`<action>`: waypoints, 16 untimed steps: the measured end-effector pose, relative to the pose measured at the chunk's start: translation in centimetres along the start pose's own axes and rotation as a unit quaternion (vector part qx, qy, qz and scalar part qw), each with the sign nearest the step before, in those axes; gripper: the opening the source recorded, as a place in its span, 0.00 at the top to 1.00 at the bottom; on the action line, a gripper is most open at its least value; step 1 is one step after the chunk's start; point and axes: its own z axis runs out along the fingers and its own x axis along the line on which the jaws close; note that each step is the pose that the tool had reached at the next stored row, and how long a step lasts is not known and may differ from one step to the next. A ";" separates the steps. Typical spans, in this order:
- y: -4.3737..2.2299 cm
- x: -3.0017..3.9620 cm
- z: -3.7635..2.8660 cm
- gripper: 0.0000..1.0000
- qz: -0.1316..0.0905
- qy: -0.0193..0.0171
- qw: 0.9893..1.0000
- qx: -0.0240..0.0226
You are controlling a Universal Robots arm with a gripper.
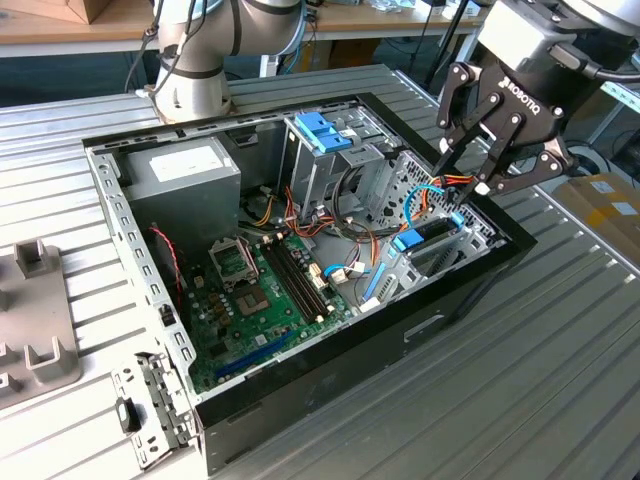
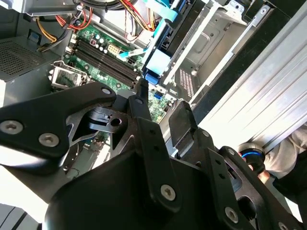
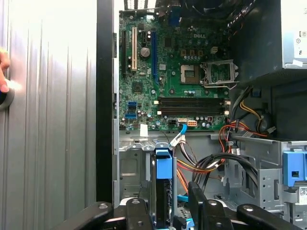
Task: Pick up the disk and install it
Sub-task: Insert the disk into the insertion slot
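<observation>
The disk [image 1: 428, 236], dark with a blue plastic carrier, stands on edge in the drive bay at the open computer case's corner toward the exterior view's right. My gripper [image 1: 463, 180] hangs just above it, open. In the first wrist view the disk [image 3: 163, 191] shows edge-on, blue carrier end facing the camera, with one black finger [image 3: 139, 211] close against one side and the other finger [image 3: 196, 201] a little clear of the opposite side. In the second wrist view the gripper [image 2: 160, 98] points at the disk's blue carrier [image 2: 157, 62].
Inside the case [image 1: 470, 290] lie the green motherboard [image 1: 260, 300], a grey power-supply box [image 1: 185, 175], a metal cage topped by a blue bracket [image 1: 322, 130], and orange and red cables [image 1: 450, 183] beside my fingers. A person's hand [image 3: 4, 67] rests on the ribbed table.
</observation>
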 end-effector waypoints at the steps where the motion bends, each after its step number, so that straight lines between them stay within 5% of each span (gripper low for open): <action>1: 0.00 0.00 0.01 0.55 0.000 0.000 1.000 0.000; 8: -0.57 0.03 0.19 0.88 0.000 0.000 1.000 -0.004; 13: -1.63 0.05 0.47 0.90 0.001 0.000 1.000 -0.010; 16: -2.80 0.12 1.09 0.90 0.001 0.000 1.000 -0.017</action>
